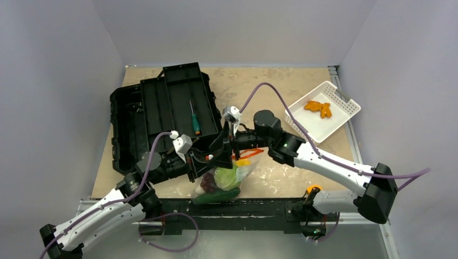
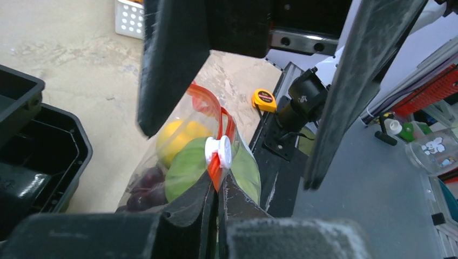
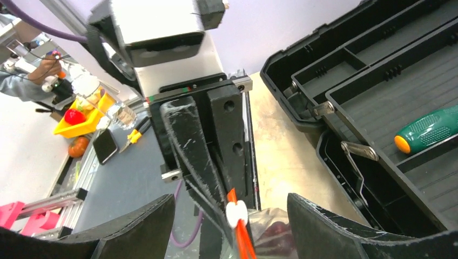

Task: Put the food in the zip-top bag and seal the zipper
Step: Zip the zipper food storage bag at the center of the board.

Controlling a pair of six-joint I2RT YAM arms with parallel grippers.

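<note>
The clear zip-top bag point(image 1: 229, 183) stands at the table's near edge, lifted by its mouth. It holds pale green cabbage point(image 2: 186, 167), a yellow lemon point(image 2: 175, 137), purple grapes point(image 2: 146, 186) and a green cucumber point(image 1: 216, 197). My left gripper point(image 2: 220, 186) is shut on the orange-red zipper point(image 2: 216, 170), just below its white slider point(image 2: 219, 152). My right gripper point(image 3: 231, 200) is open, its fingers point(image 3: 135, 232) standing wide on either side of the slider point(image 3: 236, 214) without touching it. In the top view the two grippers meet above the bag, left point(image 1: 219, 159) and right point(image 1: 233, 144).
An open black toolbox point(image 1: 156, 113) with a green-handled screwdriver point(image 1: 194, 121) lies at the back left, close behind the grippers. A white slotted basket point(image 1: 345, 116) with an orange item point(image 1: 318, 108) sits at the back right. A yellow tape measure point(image 2: 264, 100) lies near the right arm's base.
</note>
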